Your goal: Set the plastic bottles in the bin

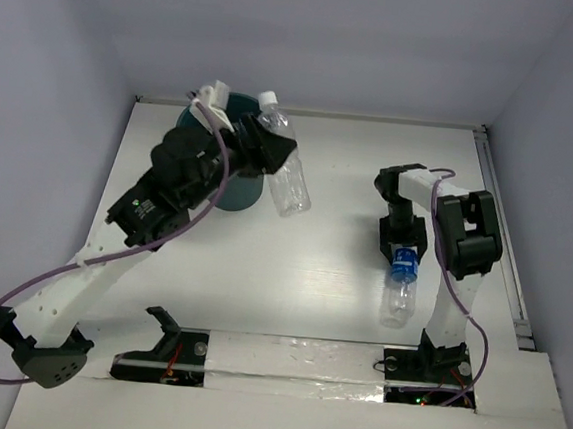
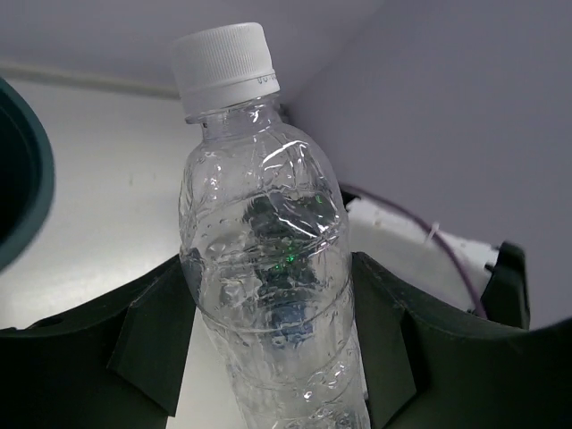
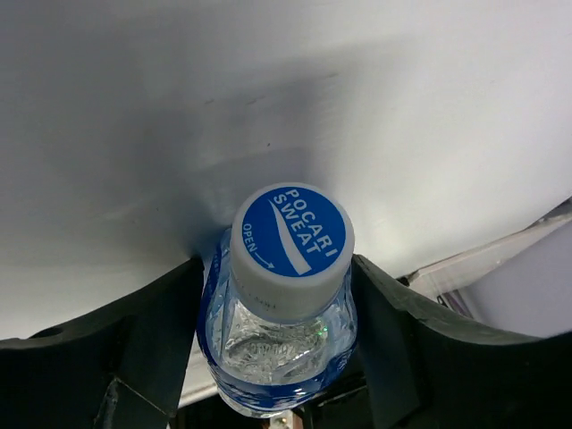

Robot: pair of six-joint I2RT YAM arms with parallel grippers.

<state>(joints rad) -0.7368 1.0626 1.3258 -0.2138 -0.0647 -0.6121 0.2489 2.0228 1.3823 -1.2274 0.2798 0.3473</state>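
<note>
My left gripper point(image 1: 272, 148) is shut on a clear crinkled bottle point(image 1: 288, 180) with a white cap point(image 1: 268, 100) and holds it in the air, just right of the dark teal bin point(image 1: 236, 195). My left arm hides much of the bin. In the left wrist view the bottle point(image 2: 264, 268) stands between my left gripper's fingers point(image 2: 152, 344), and the bin's rim point(image 2: 22, 179) shows at the left edge. My right gripper point(image 1: 401, 247) is shut on the shoulder of a blue-labelled bottle point(image 1: 401, 285). Its blue-and-white cap point(image 3: 293, 237) faces the right wrist camera. No other bottles show.
White walls close the table at the back and on both sides. A metal rail point(image 1: 502, 223) runs along the right edge. A white taped strip point(image 1: 294, 361) lies at the near edge between the arm bases. A purple cable point(image 1: 28, 297) loops by the left arm.
</note>
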